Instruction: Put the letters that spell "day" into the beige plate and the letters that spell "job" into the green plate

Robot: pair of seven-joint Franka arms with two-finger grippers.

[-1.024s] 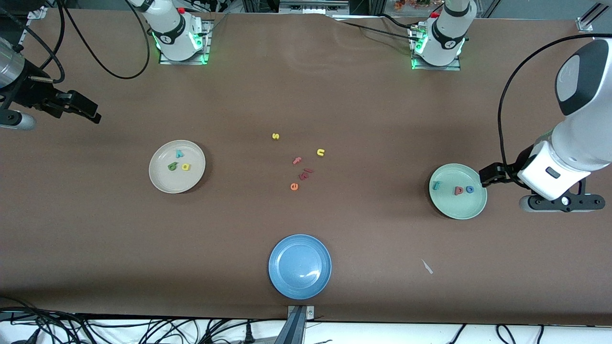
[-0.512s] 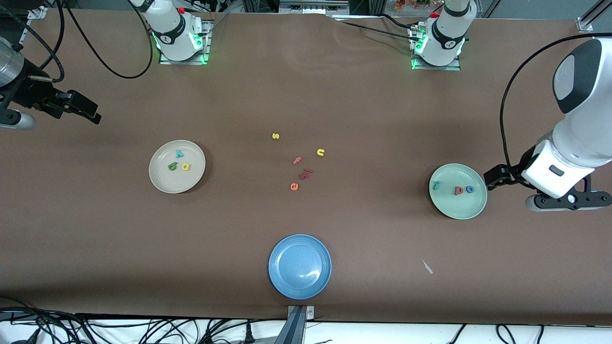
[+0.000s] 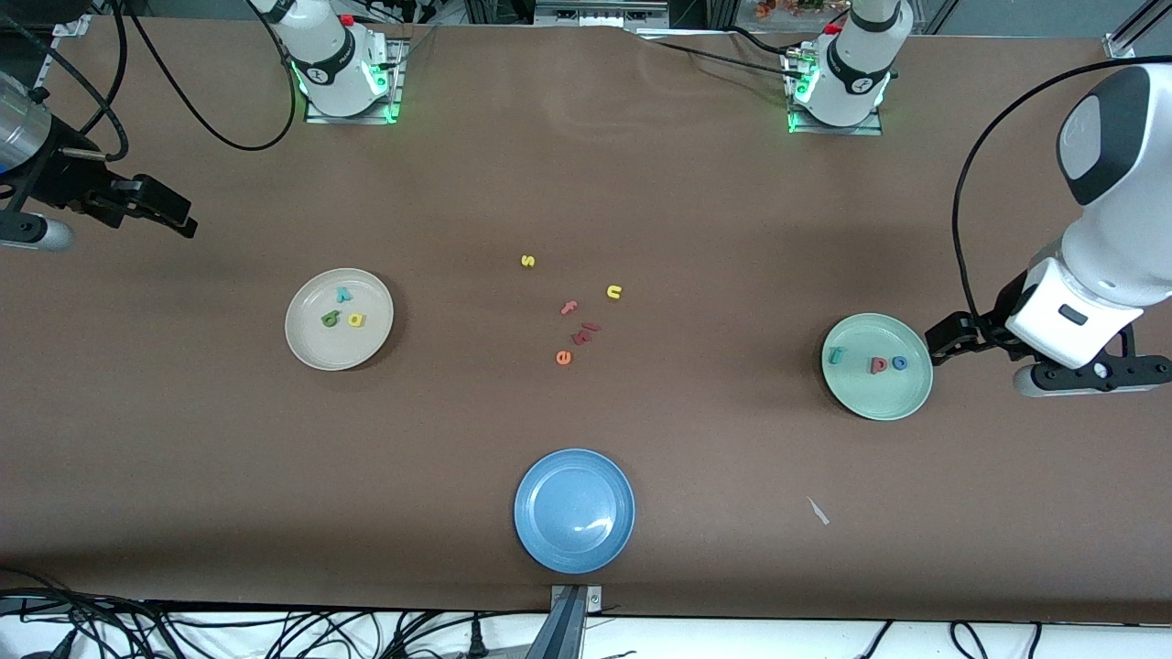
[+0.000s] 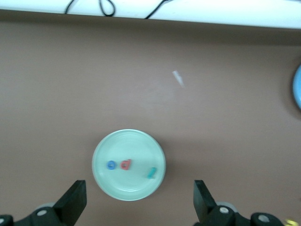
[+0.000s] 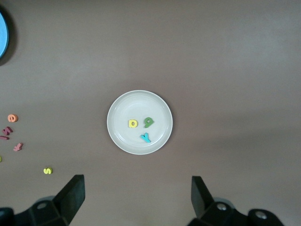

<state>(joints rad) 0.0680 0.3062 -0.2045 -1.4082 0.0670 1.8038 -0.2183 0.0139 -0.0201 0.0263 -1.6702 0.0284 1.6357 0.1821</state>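
- The brown surface [image 3: 586,183] is seen filling nearly the whole front frame, with the two arm bases along its top edge.
- The left tool [image 3: 948,337] is held in the air at the right edge of the frame, just beside the rim of the green plate; in the left wrist view its fingers [image 4: 75,200] are spread wide and nothing is held between them.
- The right tool [image 3: 169,212] is held up at the upper left of the frame, well apart from the beige plate; its fingers [image 5: 73,193] are likewise spread wide and empty.
- The blue plate [image 3: 574,510] is found at the lower centre of the frame, with nothing in it.
- The beige plate [image 3: 339,318] is placed left of centre, and the green plate [image 3: 877,366] at the right.
- In the beige plate the yellow "a" [image 3: 355,319], the green "d" [image 3: 330,318] and the teal "y" [image 3: 343,295] are laid close together.
- In the green plate the teal "j" [image 3: 834,355], the pinkish-red "b" [image 3: 877,365] and the blue "o" [image 3: 900,363] are laid in a row.
- Near the middle of the frame loose letters are scattered: a yellow "s" [image 3: 527,261], a yellow "n" [image 3: 613,292], a pink "f" [image 3: 569,307], dark red letters [image 3: 584,333] and an orange "e" [image 3: 563,357].
- A small pale scrap [image 3: 818,511] is seen at the lower right.
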